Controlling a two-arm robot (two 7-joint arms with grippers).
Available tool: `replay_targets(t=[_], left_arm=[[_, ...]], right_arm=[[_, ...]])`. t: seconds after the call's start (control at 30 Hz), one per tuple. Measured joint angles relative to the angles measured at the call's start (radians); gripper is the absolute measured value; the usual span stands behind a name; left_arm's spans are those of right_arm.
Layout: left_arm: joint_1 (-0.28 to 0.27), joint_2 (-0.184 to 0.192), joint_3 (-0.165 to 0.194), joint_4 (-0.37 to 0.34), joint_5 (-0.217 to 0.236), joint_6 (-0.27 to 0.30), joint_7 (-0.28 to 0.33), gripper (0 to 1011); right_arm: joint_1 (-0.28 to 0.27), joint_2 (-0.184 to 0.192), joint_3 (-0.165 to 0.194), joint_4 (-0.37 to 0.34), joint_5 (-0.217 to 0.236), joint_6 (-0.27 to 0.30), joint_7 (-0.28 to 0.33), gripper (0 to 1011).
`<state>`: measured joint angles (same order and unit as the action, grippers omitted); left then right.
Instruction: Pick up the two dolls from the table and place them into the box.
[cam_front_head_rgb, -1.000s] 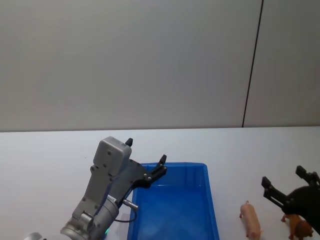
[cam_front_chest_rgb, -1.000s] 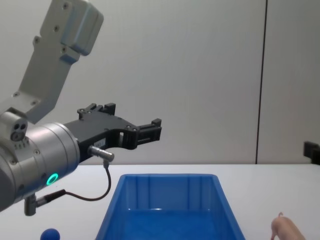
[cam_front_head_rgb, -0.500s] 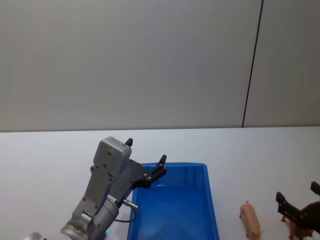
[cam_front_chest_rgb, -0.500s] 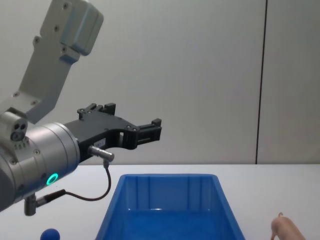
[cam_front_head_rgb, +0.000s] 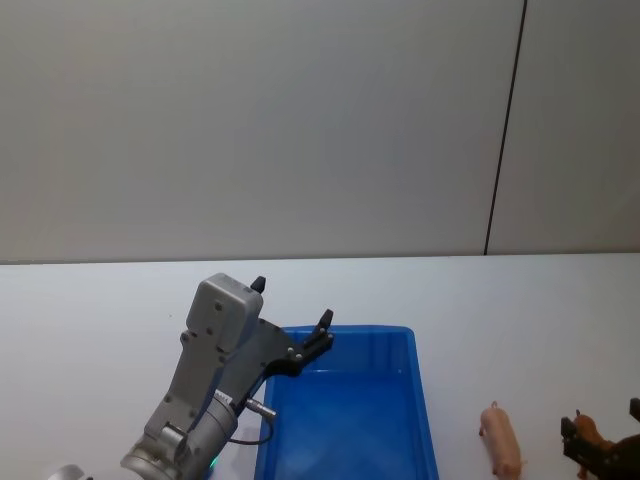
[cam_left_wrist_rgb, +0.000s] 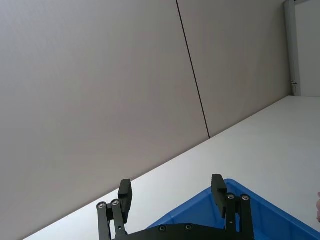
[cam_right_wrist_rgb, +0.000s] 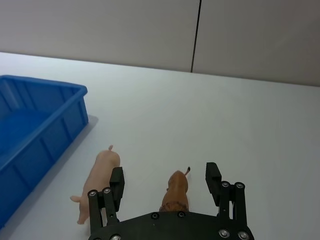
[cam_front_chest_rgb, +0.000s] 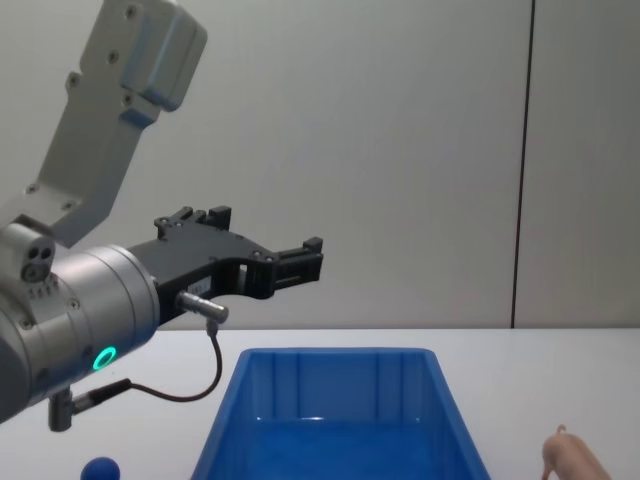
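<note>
My right claw (cam_right_wrist_rgb: 165, 171) has come down and now straddles the reddish-brown doll (cam_right_wrist_rgb: 176, 192), wide open and gripping nothing, so closing looks next. That doll stands upright on the bench (cam_right_wrist_rgb: 230, 120) beside the pale pink piglet (cam_right_wrist_rgb: 97, 181), both outside the blue box (cam_right_wrist_rgb: 64, 118); my left claw (cam_front_head_rgb: 292, 301) hangs open, empty, over its left rim.

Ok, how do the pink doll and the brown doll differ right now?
The pink doll is pale pink; the brown doll is reddish-brown. The brown doll sits between the open fingers of the right gripper; the pink doll is outside them, nearer the box. Both are on the table, outside the box.
</note>
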<state>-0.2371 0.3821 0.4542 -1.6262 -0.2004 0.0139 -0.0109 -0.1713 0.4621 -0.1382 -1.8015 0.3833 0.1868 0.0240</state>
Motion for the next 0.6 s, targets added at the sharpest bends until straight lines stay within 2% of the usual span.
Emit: replay_targets(t=[0.37, 0.57, 0.6], left_arm=[[0.0, 0.0, 0.0, 0.0, 0.0, 0.0, 0.0, 1001], [0.0, 0.0, 0.0, 0.0, 0.0, 0.0, 0.0, 1001], [0.0, 0.0, 0.0, 0.0, 0.0, 0.0, 0.0, 1001]], right_arm=[[-0.002, -0.008, -0.003, 0.018, -0.008, 0.043, -0.002, 997], [0.0, -0.013, -0.003, 0.03, -0.007, 0.062, -0.003, 894], [0.001, -0.014, -0.003, 0.032, -0.006, 0.065, -0.003, 843]])
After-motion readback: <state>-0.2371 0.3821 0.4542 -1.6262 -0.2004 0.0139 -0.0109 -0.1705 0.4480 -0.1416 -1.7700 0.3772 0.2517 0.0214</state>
